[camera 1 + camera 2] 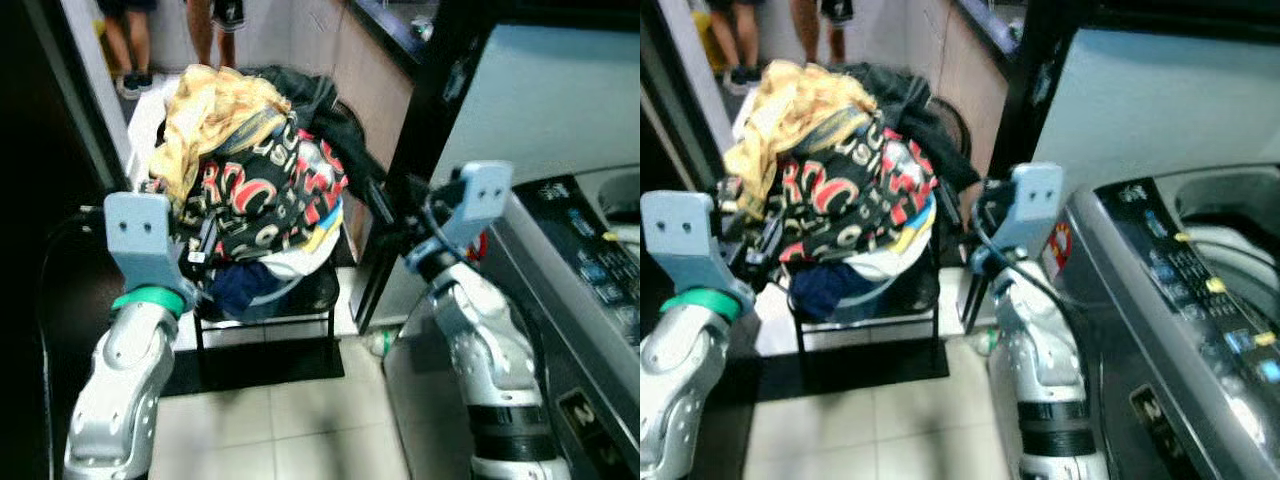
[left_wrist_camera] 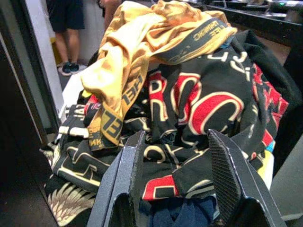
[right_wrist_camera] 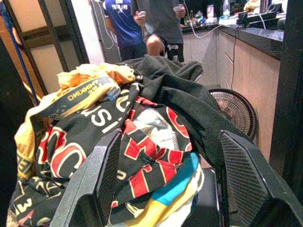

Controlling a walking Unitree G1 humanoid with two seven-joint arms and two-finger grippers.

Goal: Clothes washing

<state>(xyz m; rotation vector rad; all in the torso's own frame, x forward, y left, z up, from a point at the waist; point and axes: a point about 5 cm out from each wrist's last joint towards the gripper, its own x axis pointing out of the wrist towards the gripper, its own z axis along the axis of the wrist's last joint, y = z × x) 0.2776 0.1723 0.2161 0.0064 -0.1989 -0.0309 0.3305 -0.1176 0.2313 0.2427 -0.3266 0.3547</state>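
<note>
On a black chair in the middle of the tiled floor sits a big soft heap of clothes (image 1: 255,190). The top piece is a crumpled yellow cloth (image 1: 215,110) with dark bands of letters. Under it lies a black shirt (image 1: 270,195) with big red and cream letters, and a plain black garment (image 3: 182,92) hangs down the far right side. Bits of white, blue and yellow cloth poke out low down.

The left gripper (image 2: 177,184) is up at the near left side of the heap, its two ribbed black fingers spread apart with nothing between them. The right gripper (image 3: 173,182) is at the heap's right side, fingers also wide apart and grasping nothing.

To the right stands a grey washing machine (image 1: 1185,330) with a smooth slanted panel of small buttons. The right eye view shows more of its round tub.

The right wrist view shows a round wire fan (image 3: 234,111) on the floor, a wooden counter (image 3: 248,71), and two people (image 3: 151,26) standing far off. The left wrist view shows one person's legs (image 2: 68,38) and dark shoes.
</note>
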